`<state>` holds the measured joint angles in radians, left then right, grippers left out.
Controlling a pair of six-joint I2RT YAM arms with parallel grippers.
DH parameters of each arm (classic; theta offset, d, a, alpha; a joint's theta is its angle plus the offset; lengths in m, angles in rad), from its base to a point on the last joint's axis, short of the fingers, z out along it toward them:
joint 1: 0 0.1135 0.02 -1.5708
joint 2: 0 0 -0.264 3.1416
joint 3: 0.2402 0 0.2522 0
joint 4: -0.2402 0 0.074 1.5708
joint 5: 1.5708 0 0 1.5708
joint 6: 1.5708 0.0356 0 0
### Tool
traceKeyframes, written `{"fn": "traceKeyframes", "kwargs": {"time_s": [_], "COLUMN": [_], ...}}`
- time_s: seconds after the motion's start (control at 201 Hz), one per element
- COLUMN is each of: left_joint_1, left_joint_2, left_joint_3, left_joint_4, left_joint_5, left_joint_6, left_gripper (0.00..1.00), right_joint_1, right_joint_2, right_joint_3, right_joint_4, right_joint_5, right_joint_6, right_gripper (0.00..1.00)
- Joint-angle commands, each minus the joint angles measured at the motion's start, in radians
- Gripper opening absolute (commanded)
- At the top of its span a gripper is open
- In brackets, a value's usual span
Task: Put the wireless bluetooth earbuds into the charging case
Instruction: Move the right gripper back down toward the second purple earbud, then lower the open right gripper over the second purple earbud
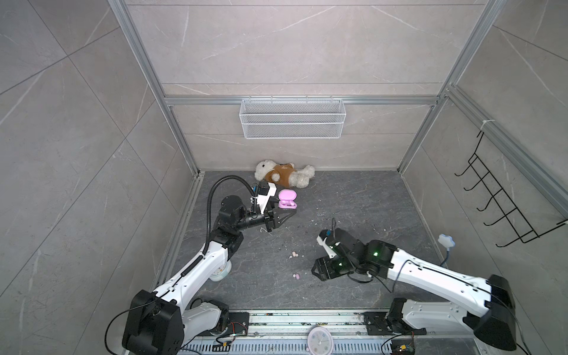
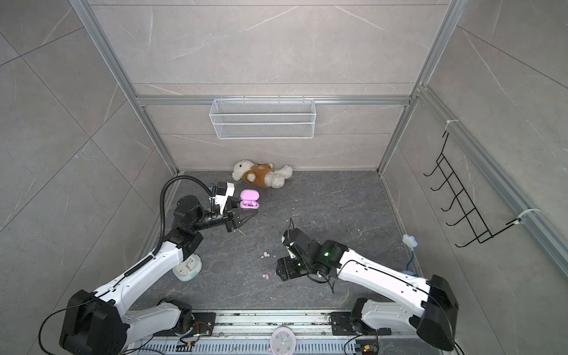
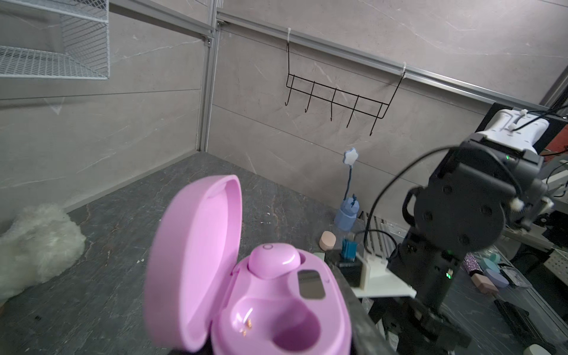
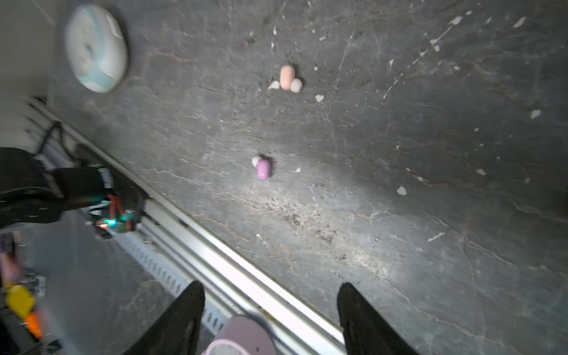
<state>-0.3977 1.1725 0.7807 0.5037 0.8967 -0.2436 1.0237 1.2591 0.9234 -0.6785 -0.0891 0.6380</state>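
The right end effector [image 4: 270, 285] hung with its jaws apart and empty near the front edge of the surface [image 1: 353, 199], just short of the loose lilac earbud [image 4: 263, 169], so picking that bud up looked like the step in hand. It would go best by coming straight down with the jaws astride the bud's short width and closing softly, since so small and slick a bean could squirt free. The left end effector [image 1: 293, 212] seemed clamped on the base of the open charging case [image 3: 276, 307] toward the back left corner, though its fingers were hidden. The seated lilac earbud [image 3: 273, 259] filled one well, and the other was empty. A peach earbud [image 4: 287, 76] lay just beyond the loose one, with white debris specks [image 4: 401, 190] around both. The teddy bear [image 1: 284, 176], mint clock [image 4: 95, 47] and star lamp [image 1: 446, 241] stood well clear.
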Motion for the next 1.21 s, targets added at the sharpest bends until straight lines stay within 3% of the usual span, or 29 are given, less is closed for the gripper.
{"fn": "traceKeyframes", "kwargs": {"time_s": [0.0, 0.259, 0.478, 1.205], "left_joint_1": [0.024, 0.103, 0.109, 0.109], "left_joint_2": [-0.001, 0.110, 0.142, 0.136], "left_joint_3": [0.046, 0.066, 0.078, 0.061], "left_joint_4": [0.011, 0.179, 0.222, 0.250], "left_joint_5": [0.032, 0.057, 0.067, 0.067], "left_joint_6": [-0.009, -0.094, -0.119, -0.139], "left_gripper": [0.28, 0.28, 0.28, 0.28], "right_joint_1": [0.068, 0.172, 0.197, 0.158], "right_joint_2": [0.109, 0.332, 0.432, 0.500], "right_joint_3": [-0.010, 0.052, 0.087, 0.089], "right_joint_4": [0.123, 0.165, 0.168, 0.155], "right_joint_5": [0.148, 0.288, 0.347, 0.416], "right_joint_6": [-0.053, -0.115, -0.145, -0.176], "right_gripper": [0.71, 0.71, 0.71, 0.72]}}
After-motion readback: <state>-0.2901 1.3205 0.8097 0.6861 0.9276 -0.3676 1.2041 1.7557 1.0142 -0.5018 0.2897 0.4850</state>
